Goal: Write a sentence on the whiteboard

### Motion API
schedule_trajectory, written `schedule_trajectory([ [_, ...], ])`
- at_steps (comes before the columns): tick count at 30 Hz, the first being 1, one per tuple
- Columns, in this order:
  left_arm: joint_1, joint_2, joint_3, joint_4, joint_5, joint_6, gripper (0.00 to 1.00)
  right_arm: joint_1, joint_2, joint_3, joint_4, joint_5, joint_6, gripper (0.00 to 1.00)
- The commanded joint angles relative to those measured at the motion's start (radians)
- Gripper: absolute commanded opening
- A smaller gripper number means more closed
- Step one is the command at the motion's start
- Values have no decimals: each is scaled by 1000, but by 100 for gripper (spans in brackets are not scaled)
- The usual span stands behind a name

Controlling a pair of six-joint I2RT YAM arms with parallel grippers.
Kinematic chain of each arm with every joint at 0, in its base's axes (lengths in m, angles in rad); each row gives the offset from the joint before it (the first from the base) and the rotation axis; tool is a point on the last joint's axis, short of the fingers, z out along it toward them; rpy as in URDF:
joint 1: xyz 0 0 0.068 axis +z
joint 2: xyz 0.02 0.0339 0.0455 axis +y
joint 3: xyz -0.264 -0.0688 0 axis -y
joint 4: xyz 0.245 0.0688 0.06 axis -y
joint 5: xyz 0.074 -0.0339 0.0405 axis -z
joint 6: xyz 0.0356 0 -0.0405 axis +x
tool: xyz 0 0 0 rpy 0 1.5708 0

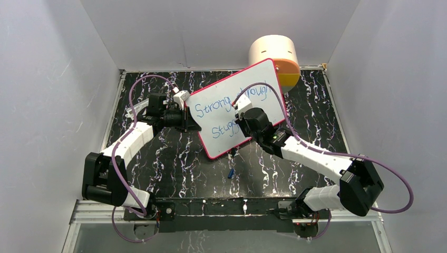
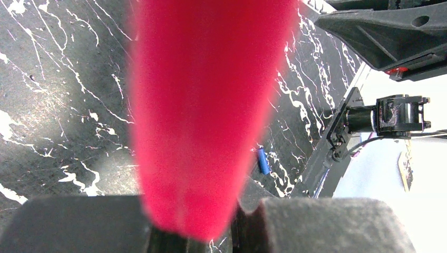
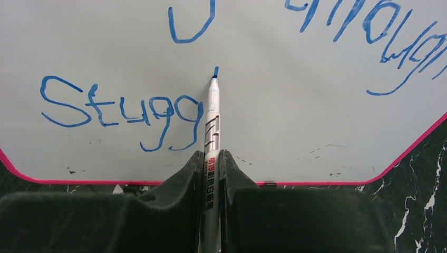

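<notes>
Ahead of the right end effector (image 3: 212, 161), the whiteboard (image 3: 295, 132) shows a smooth white face with a faint sheen, lightly smudged near its lower edge. Its pink-red frame (image 3: 416, 142) looks like smooth plastic. The sentence (image 3: 121, 113) is flat, matt blue ink. Between that end effector's matt black, foam-like pads, the marker (image 3: 212, 118) has a glossy silver-white barrel with printed lettering. The left end effector (image 2: 192, 216) has grainy, dull dark pads. Beneath it, the table (image 2: 63, 105) is black with white marble veining, scuffed and low in gloss.
</notes>
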Motion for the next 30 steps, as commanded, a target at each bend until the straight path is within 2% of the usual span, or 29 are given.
schedule_trajectory([
  [1,6,12,8,-62,-85,29,0,-4,-14,19,-36,-14,26,0],
  [21,6,11,8,-62,-91,31,0,-4,-52,-61,-95,-19,75,0],
  [30,6,9,7,-62,-92,32,0,-7,-144,-78,-28,23,58,0],
])
